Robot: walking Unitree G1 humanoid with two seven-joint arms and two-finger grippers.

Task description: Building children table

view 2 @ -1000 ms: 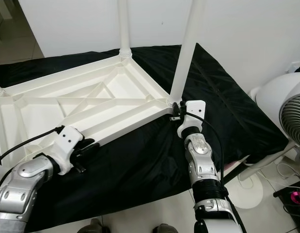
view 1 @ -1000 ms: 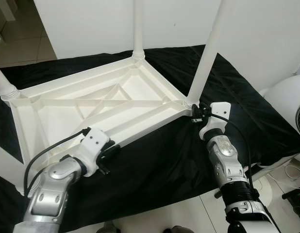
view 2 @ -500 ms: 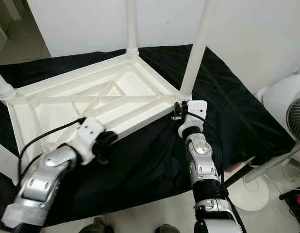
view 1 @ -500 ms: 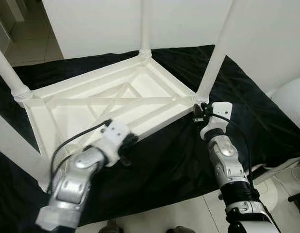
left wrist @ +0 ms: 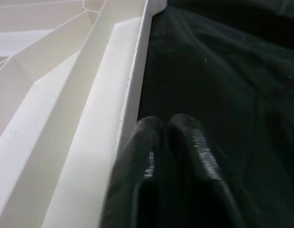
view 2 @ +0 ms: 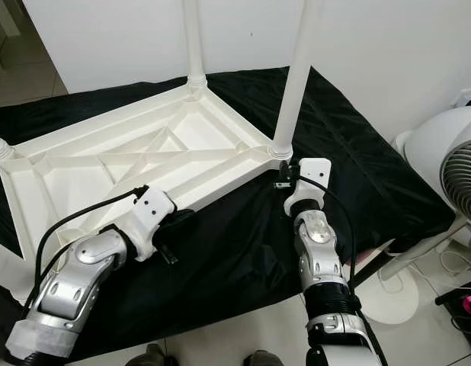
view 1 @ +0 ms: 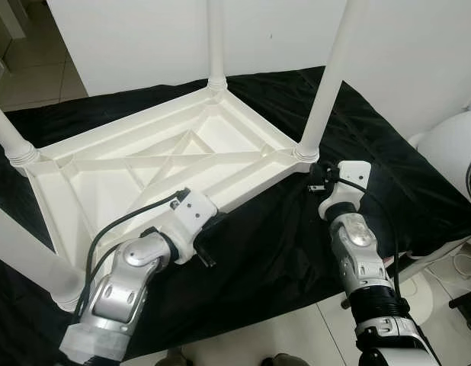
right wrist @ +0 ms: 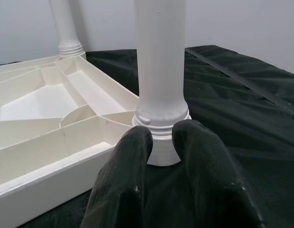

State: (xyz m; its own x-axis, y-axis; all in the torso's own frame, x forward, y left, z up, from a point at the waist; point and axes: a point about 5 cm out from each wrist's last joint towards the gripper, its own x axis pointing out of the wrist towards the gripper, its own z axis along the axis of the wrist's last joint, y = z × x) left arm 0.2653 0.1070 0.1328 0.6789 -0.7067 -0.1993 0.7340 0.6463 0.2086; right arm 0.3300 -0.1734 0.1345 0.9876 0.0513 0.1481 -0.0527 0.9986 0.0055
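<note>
- Left arm: silver forearm reaches forward from the lower left, elbow bent, white wrist housing angled up and to the right, with a black cable looping from the wrist back along the forearm.
- Left end effector (left wrist: 171,130): two black fingers pressed together.
- Right arm: silver forearm extends nearly straight forward from the lower right.
- Right end effector (right wrist: 161,137): black fingers slightly parted, a narrow gap between the tips.
</note>
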